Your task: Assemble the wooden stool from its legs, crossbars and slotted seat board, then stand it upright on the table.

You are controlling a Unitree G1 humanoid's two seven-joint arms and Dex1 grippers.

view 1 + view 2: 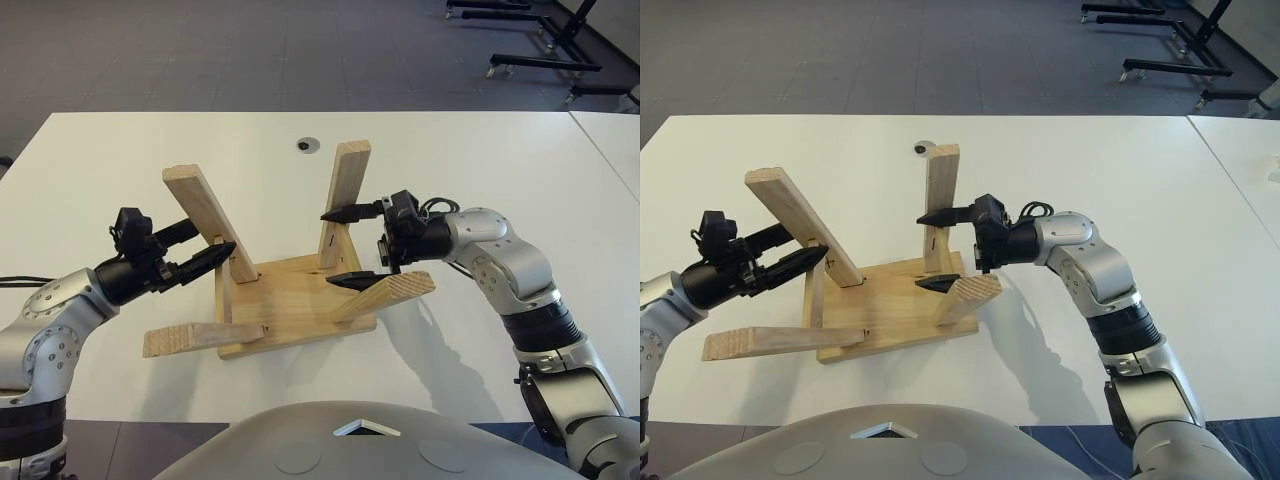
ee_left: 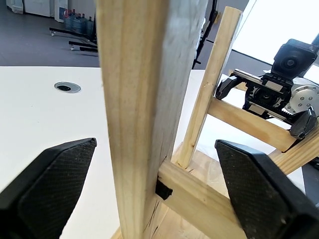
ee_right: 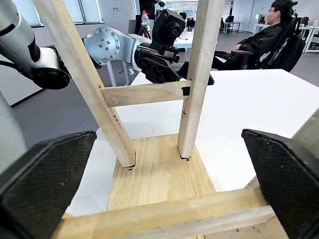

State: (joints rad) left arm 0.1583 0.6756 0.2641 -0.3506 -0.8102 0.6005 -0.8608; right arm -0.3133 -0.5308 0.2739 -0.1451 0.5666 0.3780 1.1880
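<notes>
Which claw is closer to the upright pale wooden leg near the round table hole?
Right. The right gripper is open close beside the upright wooden leg; the left gripper straddles the tilted wooden leg opposite.

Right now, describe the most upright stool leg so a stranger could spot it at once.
On the white table, a wooden seat board lies flat with four legs sticking out of it. Go to its far corner on the robot's right, nearest the round hole in the tabletop. That leg stands almost upright; the other three lean far outward.
</notes>
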